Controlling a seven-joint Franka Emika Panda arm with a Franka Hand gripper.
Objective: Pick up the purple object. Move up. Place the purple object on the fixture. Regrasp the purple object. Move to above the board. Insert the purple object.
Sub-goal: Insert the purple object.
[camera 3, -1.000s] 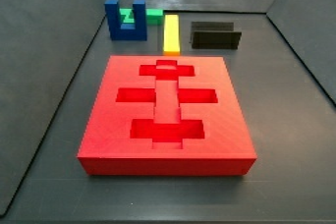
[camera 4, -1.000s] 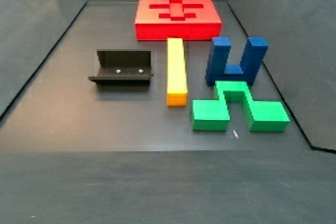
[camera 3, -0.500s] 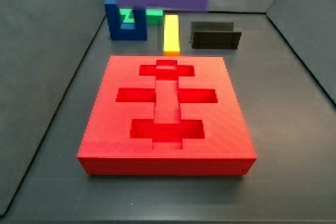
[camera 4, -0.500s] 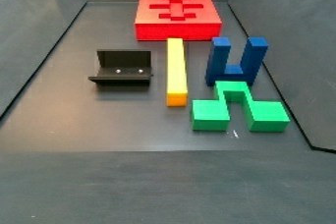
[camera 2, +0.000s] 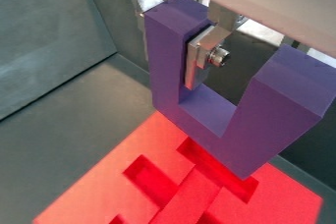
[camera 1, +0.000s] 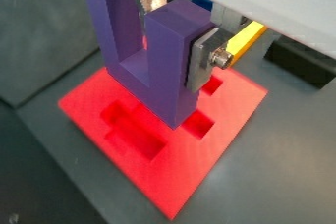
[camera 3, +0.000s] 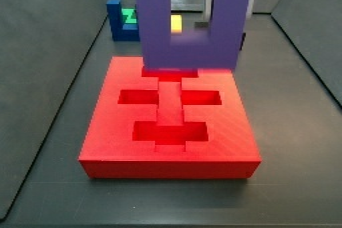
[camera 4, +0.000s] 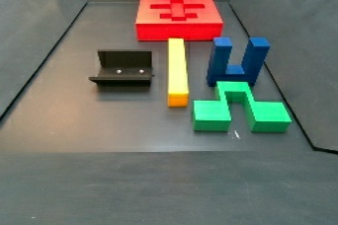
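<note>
The purple object [camera 1: 147, 56] is a U-shaped block hanging prongs up, with my gripper [camera 1: 175, 31] shut on one prong. A silver finger plate [camera 1: 203, 56] presses the prong's outer face; its partner sits in the gap between the prongs. In both wrist views the block [camera 2: 217, 85] hangs above the red board [camera 2: 157, 184], apart from it. In a side view the purple object [camera 3: 194, 27] hovers over the far end of the board [camera 3: 167, 117]. The black fixture [camera 4: 125, 70] stands empty, away from the board [camera 4: 181, 14]. In the other side view the gripper and the block are out of frame.
A yellow bar [camera 4: 176, 69] lies between the fixture and a dark blue U-shaped block [camera 4: 238, 59]. A green block [camera 4: 238, 109] sits in front of the blue one. Grey walls ring the dark floor. The fixture [camera 1: 302, 66] and yellow bar [camera 1: 243, 39] lie in front of the board.
In a side view the purple object has come down from the top edge and now hangs over the board's far end. Pieces on the floor have not moved.
</note>
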